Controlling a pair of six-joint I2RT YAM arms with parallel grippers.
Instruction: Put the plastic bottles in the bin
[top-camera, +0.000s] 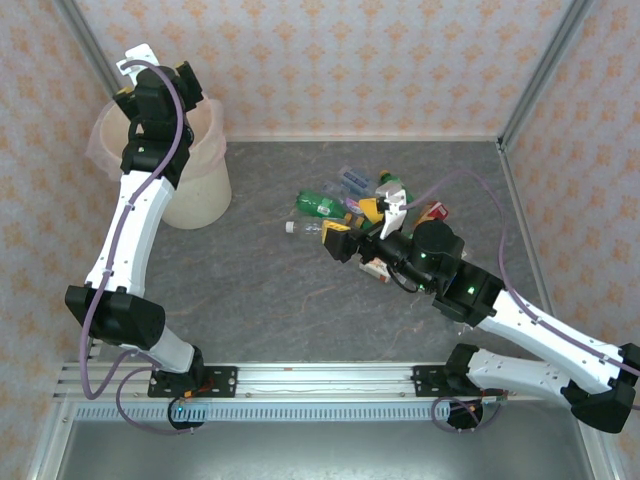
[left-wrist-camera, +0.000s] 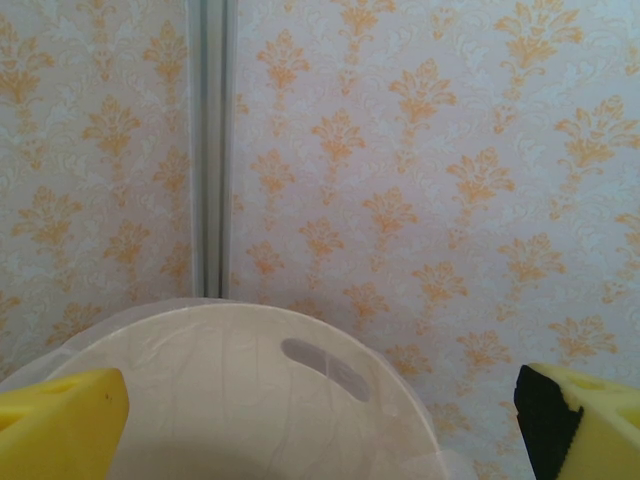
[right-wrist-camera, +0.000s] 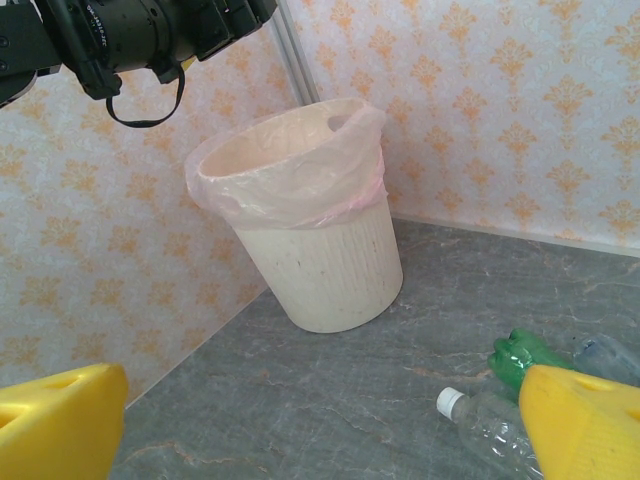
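Note:
The cream bin (top-camera: 200, 185) with its translucent liner stands at the back left, in the corner of the walls. My left gripper (top-camera: 152, 80) hangs open above its rim (left-wrist-camera: 300, 335), and nothing lies between its yellow fingertips (left-wrist-camera: 60, 425). The plastic bottles lie in a heap right of centre: a green one (top-camera: 320, 203), a clear one with a white cap (top-camera: 302, 228) and a clear one with blue (top-camera: 354, 178). My right gripper (top-camera: 352, 221) is open and empty high above the heap's left side, facing the bin (right-wrist-camera: 320, 260). The capped clear bottle (right-wrist-camera: 485, 428) and the green bottle (right-wrist-camera: 518, 356) lie below its right finger (right-wrist-camera: 585, 425).
Patterned walls and metal corner posts (top-camera: 535, 70) close in the grey marbled table (top-camera: 250, 290) on three sides. Coloured bits, red and orange (top-camera: 432, 211), lie among the heap. The left arm's wrist (right-wrist-camera: 150, 30) hangs over the bin.

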